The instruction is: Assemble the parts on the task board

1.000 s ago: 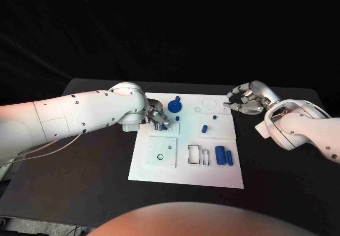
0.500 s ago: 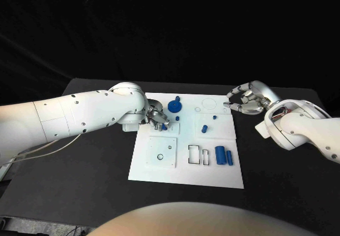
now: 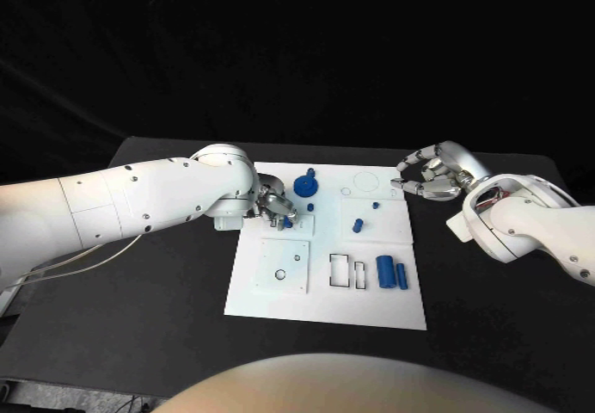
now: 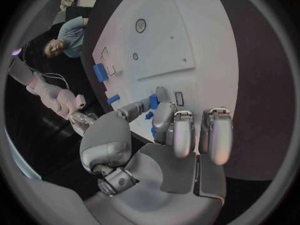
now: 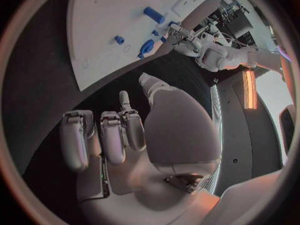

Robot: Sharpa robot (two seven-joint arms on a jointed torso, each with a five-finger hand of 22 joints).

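Observation:
The white task board (image 3: pixel 372 301) lies in the middle of the black table. My left hand (image 3: pixel 275 209) is over the board's far left part and pinches a small blue part (image 4: pixel 153 101) between thumb and a finger, low over the square plate (image 3: pixel 295 224) there. A blue disc (image 3: pixel 306 185) stands just beyond it. Small blue pegs (image 3: pixel 375 206) (image 3: pixel 357 225) sit mid-board. Two blue cylinders (image 3: pixel 386 272) (image 3: pixel 401 274) lie at the near right. My right hand (image 3: pixel 428 176) hovers at the board's far right corner, fingers curled in, holding nothing.
A raised white plate (image 3: pixel 284 266) with a small hole sits on the board's near left, with two outlined slots (image 3: pixel 339 270) beside it. A round outline (image 3: pixel 367 181) marks the far right. Black table (image 3: pixel 162 284) surrounds the board.

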